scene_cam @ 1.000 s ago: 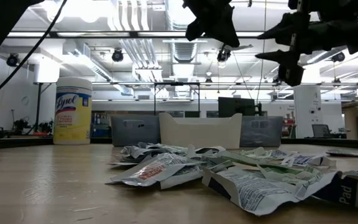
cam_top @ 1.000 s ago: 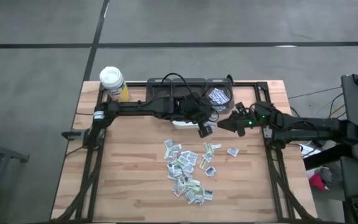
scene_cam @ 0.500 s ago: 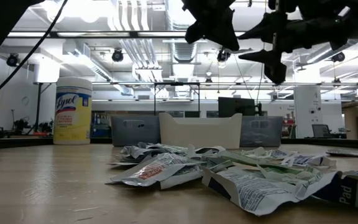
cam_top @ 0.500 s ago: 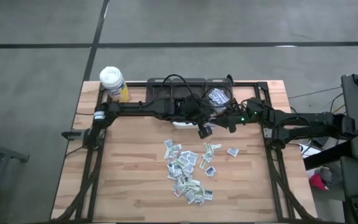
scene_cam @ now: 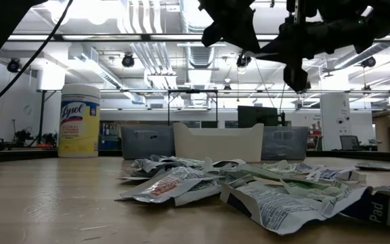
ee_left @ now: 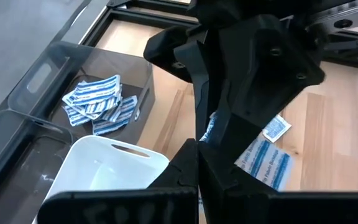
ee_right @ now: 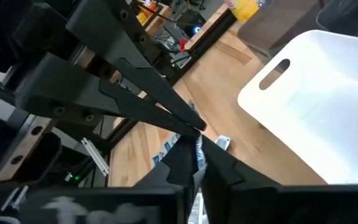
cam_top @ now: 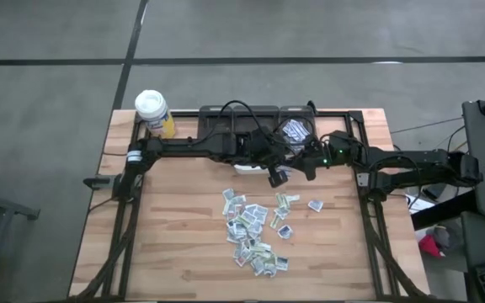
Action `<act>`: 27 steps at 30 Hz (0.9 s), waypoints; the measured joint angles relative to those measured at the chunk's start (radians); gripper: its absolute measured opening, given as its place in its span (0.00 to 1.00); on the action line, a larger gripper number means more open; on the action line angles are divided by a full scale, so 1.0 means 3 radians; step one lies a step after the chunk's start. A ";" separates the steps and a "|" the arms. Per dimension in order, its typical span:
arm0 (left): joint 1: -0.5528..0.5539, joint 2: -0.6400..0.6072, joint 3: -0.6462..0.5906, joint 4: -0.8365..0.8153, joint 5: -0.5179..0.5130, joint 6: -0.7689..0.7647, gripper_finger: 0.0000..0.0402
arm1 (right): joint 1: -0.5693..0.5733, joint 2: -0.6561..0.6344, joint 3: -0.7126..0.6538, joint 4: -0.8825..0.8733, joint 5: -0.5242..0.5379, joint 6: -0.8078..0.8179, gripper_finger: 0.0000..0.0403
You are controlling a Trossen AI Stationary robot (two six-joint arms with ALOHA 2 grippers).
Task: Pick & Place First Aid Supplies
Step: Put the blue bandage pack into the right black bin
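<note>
A white packet with blue print [ee_left: 263, 165], one of the first aid supplies, hangs in the air between my two grippers, near a white bin [ee_left: 104, 168]. My left gripper [ee_left: 197, 148] is shut on it. My right gripper [ee_right: 197, 152] has come in from the table's right and is shut on the same packet, tip to tip with the left [cam_top: 283, 171]. The other packets lie in a loose pile [cam_top: 255, 227] on the wooden table. Several blue-printed ones lie in a clear bin [ee_left: 98, 102]. My left gripper pinches the packet's upper edge [ee_left: 211, 132] between its two fingers, slanting down from the table's left. The packet hangs below the fingertips, clear of the table. My right gripper pinches the same packet, seen edge-on [ee_right: 198, 144], between its two fingers, roughly level from the table's right.
A yellow bottle with a white lid [cam_top: 152, 109] stands at the table's far left corner. Dark bins [cam_top: 242, 118] line the far edge beside the clear bin [cam_top: 294, 130]. One packet [cam_top: 315, 204] lies apart, right of the pile.
My right gripper has moved toward the table's left, up to my left gripper's fingertips, and has shut there on the packet that the left holds. My left gripper and the packet have stayed where they were.
</note>
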 joint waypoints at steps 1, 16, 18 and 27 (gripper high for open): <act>0.0000 0.0000 0.0000 0.0000 0.0000 0.0000 0.00 | 0.0000 -0.0002 0.0000 -0.0009 0.0000 0.0000 0.03; 0.0031 -0.0109 0.0000 -0.0107 -0.0106 0.0220 0.06 | -0.0005 -0.0016 0.0000 -0.0470 0.0119 -0.0071 0.02; 0.0032 -0.0169 0.0000 -0.0287 -0.0210 0.0135 0.09 | -0.0062 -0.0040 0.0000 -0.0609 0.0256 -0.0148 0.02; -0.0062 -0.0328 -0.0428 -0.0883 -0.0407 -0.0429 0.13 | -0.0744 -0.0099 0.0305 -0.1307 0.0992 -0.0704 0.02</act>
